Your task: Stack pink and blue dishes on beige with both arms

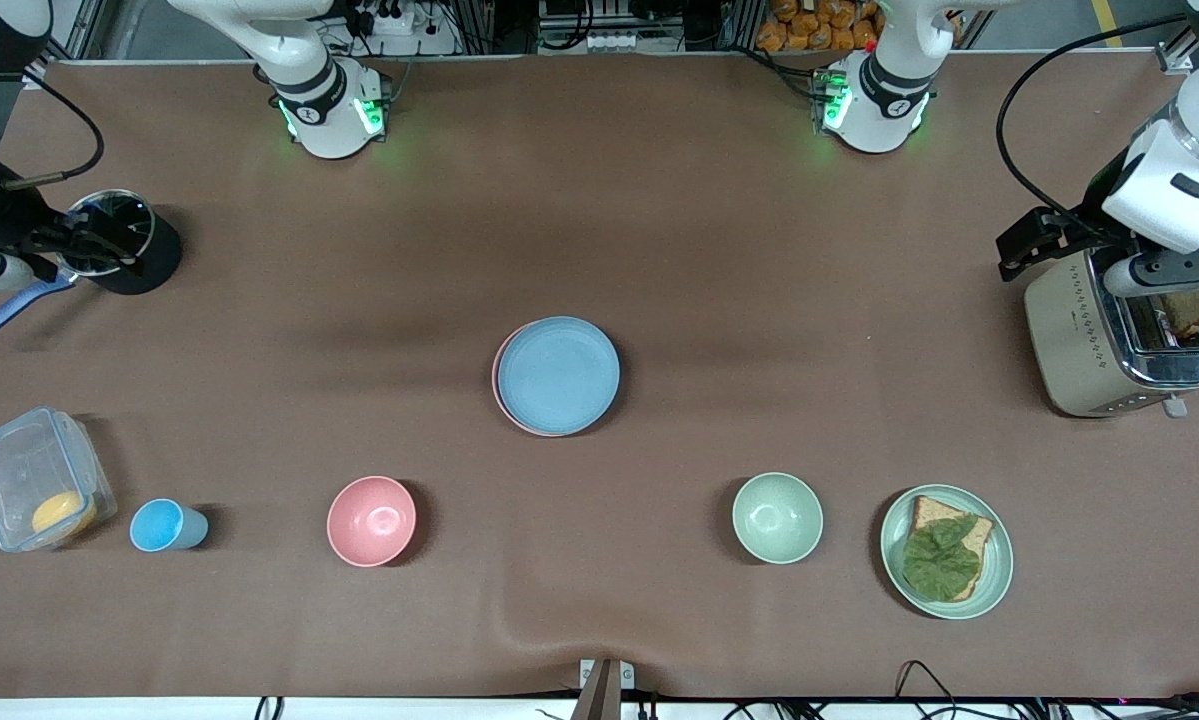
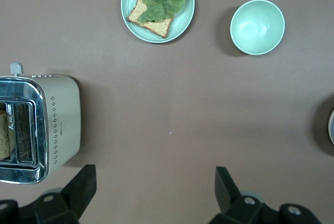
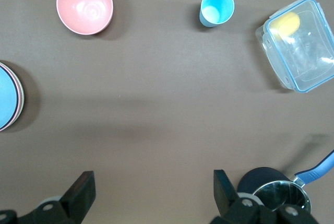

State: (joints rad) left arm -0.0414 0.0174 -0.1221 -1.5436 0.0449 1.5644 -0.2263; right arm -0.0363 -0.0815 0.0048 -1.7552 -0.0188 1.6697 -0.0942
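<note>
The blue plate (image 1: 560,374) lies on the pink plate (image 1: 500,385) mid-desk; any beige plate beneath is hidden, so stacking looks finished. The left tool (image 2: 155,190) hangs open near the toaster (image 1: 1119,340), and the right tool (image 3: 154,191) hangs open near the pot (image 1: 119,240).

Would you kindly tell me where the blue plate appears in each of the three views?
Front view: the blue plate lies mid-table on top of a pink plate.
Left wrist view: only a sliver at the picture's edge; its colour cannot be told.
Right wrist view: cut by the edge, pink rim beneath.
Shared landmark: the pink bowl for front and right wrist; the green bowl for front and left wrist.
</note>
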